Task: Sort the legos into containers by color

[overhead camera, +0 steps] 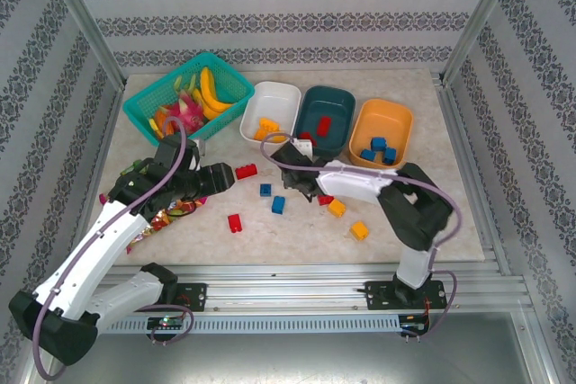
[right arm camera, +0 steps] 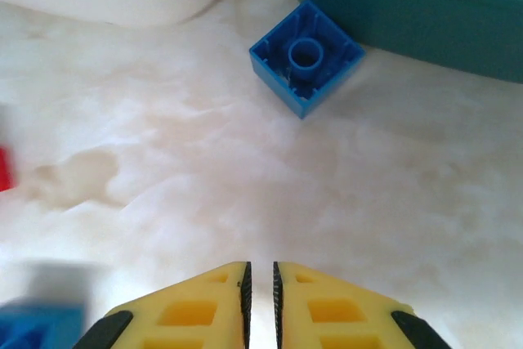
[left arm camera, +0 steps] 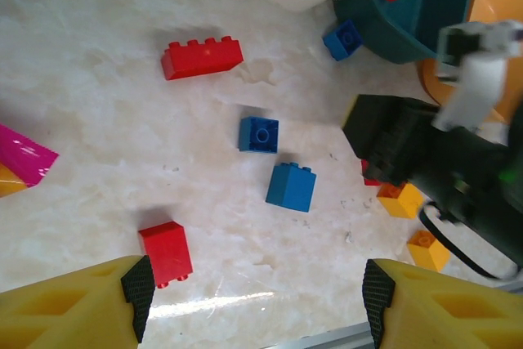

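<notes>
While the turquoise mesh basket (overhead camera: 184, 87) of toy fruit sits at the far left of the surface (overhead camera: 297, 236), the left tool (left arm camera: 257, 300) hovers with its fingers spread wide and nothing between them. Ahead of it lie loose legos: a small red brick (left arm camera: 166, 252) nearest, a long red brick (left arm camera: 202, 57) farther off, and a dark blue brick (left arm camera: 259, 134) just beside a lighter blue brick (left arm camera: 291, 186). Next comes the white tub (overhead camera: 274, 99) holding yellow-orange bricks (overhead camera: 265, 128). In front of it the right tool (right arm camera: 260, 279) is low over bare surface, its fingers nearly closed with nothing between them. An upturned blue brick (right arm camera: 306, 56) lies ahead of it, just beside the teal tub (overhead camera: 335, 99), which holds a red brick (overhead camera: 324, 125). Two yellow bricks (overhead camera: 359, 230) lie loose nearer the arms, and the orange tub (overhead camera: 389, 117) at the right holds blue bricks (overhead camera: 378, 148)
</notes>
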### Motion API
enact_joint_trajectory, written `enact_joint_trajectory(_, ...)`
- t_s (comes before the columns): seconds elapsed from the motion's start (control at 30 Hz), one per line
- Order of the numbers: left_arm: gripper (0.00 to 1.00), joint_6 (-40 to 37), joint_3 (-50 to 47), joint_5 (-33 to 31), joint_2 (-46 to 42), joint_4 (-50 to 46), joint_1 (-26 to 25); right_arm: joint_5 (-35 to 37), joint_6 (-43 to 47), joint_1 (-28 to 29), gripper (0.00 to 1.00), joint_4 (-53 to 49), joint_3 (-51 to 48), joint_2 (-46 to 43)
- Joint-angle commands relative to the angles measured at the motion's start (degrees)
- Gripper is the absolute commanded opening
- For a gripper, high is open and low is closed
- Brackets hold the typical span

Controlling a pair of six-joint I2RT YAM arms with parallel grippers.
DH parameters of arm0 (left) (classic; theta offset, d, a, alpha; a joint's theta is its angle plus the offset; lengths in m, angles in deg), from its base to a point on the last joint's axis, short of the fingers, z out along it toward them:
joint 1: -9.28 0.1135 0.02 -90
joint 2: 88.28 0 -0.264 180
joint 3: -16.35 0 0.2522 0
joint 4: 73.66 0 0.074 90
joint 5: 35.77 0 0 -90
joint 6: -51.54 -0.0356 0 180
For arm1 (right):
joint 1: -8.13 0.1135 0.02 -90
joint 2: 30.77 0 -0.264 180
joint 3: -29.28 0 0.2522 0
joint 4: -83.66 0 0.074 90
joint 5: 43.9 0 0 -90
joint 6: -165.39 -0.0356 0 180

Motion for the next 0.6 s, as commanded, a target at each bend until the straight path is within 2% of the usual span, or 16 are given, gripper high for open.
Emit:
enact_joint_trajectory(0.0,0.71,0.7,0.0,3.0,2.9,6.3,-1.9,0.6,-3.1,-1.1,0.18,-3.1,-2.6,-9.4)
enact_joint_trajectory(0.13,0.71,0.6,3.6,3.3,10.8,11.3,-5.6,-2.3,-1.7,-5.9,0.17,-6.3,-3.6,-16.4)
enact_joint_trajectory(0.3,0.7,0.0,11.0,3.8,20.9,15.0,-9.3,-9.4,1.7,-18.0,0.16,-8.5,-3.3,-20.2)
enact_joint_trajectory(0.37,0.7,0.3,13.2,3.3,23.8,15.2,-9.7,-12.0,2.9,-21.2,0.17,-9.4,-1.9,-19.6)
enact_joint_trajectory(0.43,0.7,0.8,13.3,2.1,24.3,15.8,-9.6,-15.0,3.8,-20.7,0.24,-9.1,-1.0,-18.2)
enact_joint_trajectory(0.57,0.7,1.1,11.7,-1.1,23.0,14.2,-9.6,-15.4,1.8,-13.3,0.49,-7.5,-0.6,-13.5)
